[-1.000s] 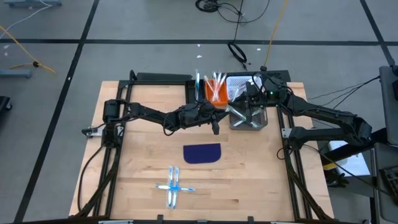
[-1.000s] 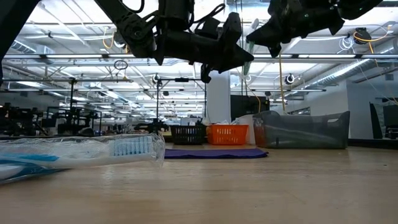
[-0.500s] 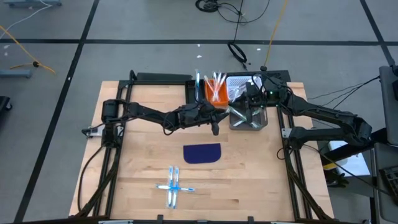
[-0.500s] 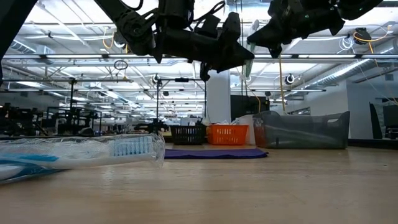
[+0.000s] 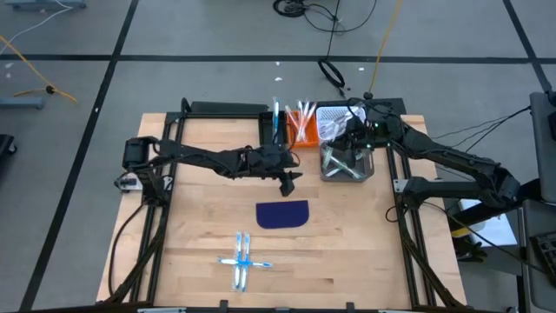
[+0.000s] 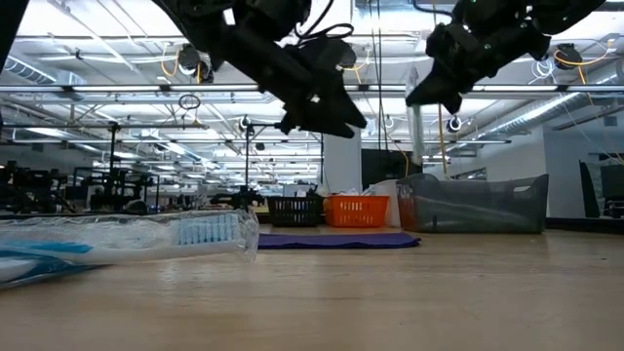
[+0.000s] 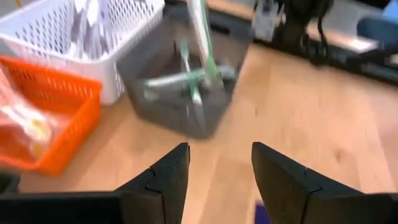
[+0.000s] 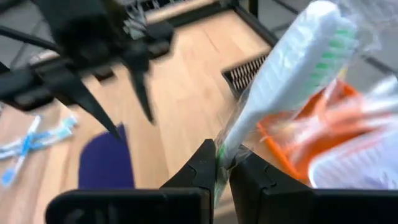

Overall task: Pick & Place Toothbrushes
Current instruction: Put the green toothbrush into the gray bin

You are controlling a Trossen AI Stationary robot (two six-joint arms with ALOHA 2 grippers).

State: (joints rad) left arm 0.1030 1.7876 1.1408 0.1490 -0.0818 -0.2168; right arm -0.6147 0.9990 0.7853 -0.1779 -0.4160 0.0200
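Note:
My right gripper (image 8: 222, 163) is shut on a white toothbrush with green bristles (image 8: 298, 59) in a clear wrapper. It hovers over the grey bin (image 5: 347, 165) at the table's far right, and green toothbrushes (image 7: 180, 79) lie in that bin. My left gripper (image 7: 214, 177) stands open with nothing between its fingers, in the air left of the grey bin and above the dark blue mat's (image 5: 282, 213) far edge. Crossed blue toothbrushes (image 5: 241, 261) lie flat on the table near the front edge. My right gripper pinches the wrapped toothbrush's handle (image 8: 227, 148) between its two fingers. The brush runs on past the fingertips, head end (image 8: 314, 43) farthest out. It is lifted clear of the table and the bins.
An orange basket (image 5: 301, 126) with orange-pink brushes and a white basket (image 5: 330, 120) stand side by side at the far edge, just behind the grey bin. A wrapped blue toothbrush (image 6: 127, 234) lies close to the low camera. Bare wood lies to either side of the mat.
My left gripper has opened and drawn back from my right gripper toward the table's left, its fingers tipping down. My right gripper has stayed shut on the green toothbrush and has shifted a little over the grey bin.

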